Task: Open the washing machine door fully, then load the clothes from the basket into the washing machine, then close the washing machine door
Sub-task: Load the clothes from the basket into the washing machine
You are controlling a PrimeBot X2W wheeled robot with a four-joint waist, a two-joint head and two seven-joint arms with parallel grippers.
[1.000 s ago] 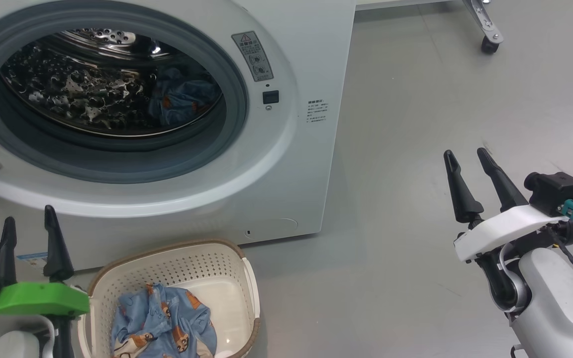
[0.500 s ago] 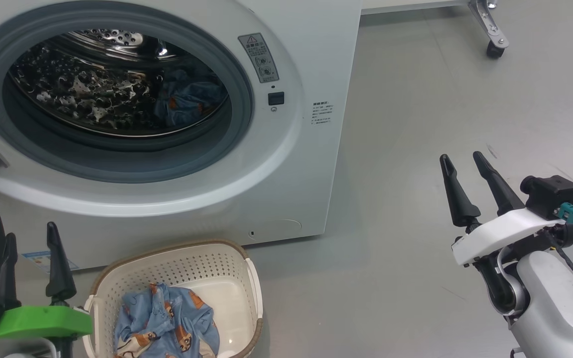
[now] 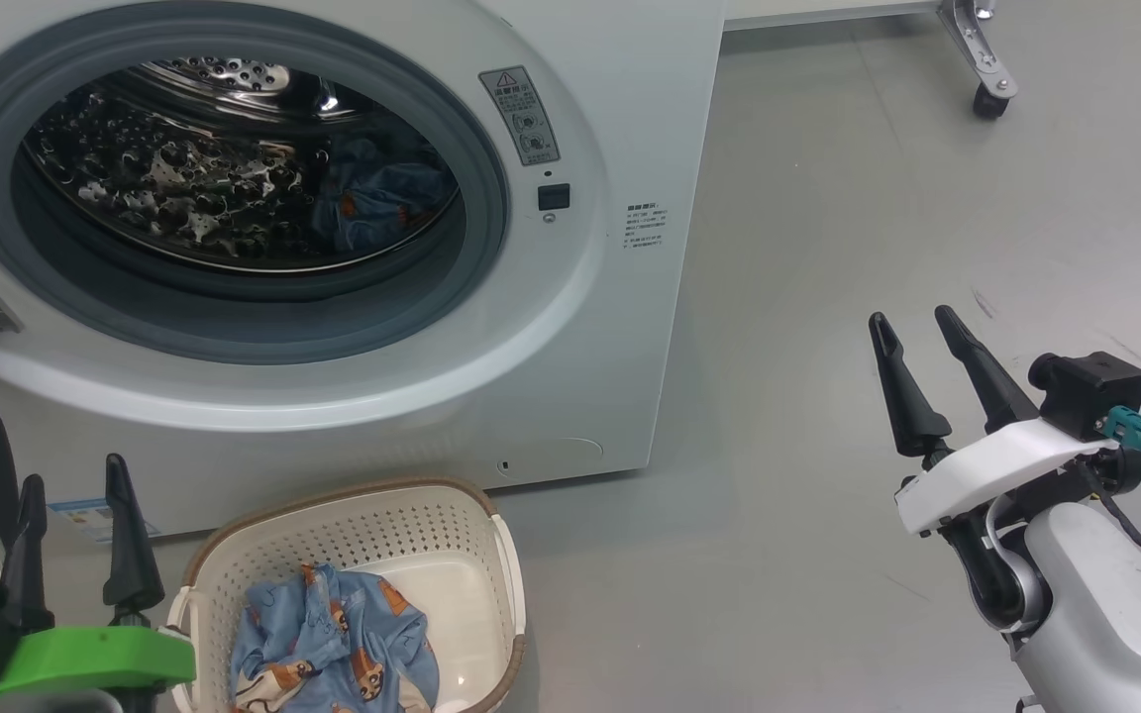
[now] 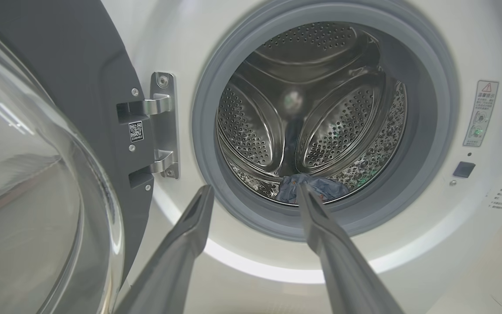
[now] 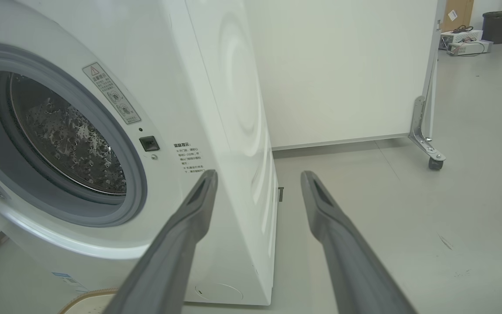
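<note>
The left gripper (image 3: 73, 469) hangs with its two dark fingers spread wide and nothing between them. Just beside it on its right, the basket (image 3: 363, 530) sits on the grey floor (image 3: 828, 248) with the clothes (image 3: 333, 644) crumpled inside. Straight ahead of the fingertips is the washing machine (image 3: 580, 347) with its mouth open. Past the grey gasket (image 4: 203, 131), a blue garment (image 4: 320, 188) lies at the bottom of the steel drum (image 4: 334, 122). On this gripper's left, the washing machine door (image 4: 81, 65) stands swung out on its metal hinge (image 4: 164, 126), with the glass bowl bulging close by.

The right gripper (image 3: 909, 315) is also spread and empty. It is over bare floor, well apart from the basket. The machine's front corner is ahead and to its left. Farther ahead stands a white partition (image 5: 342, 65) on a caster wheel (image 5: 434, 163).
</note>
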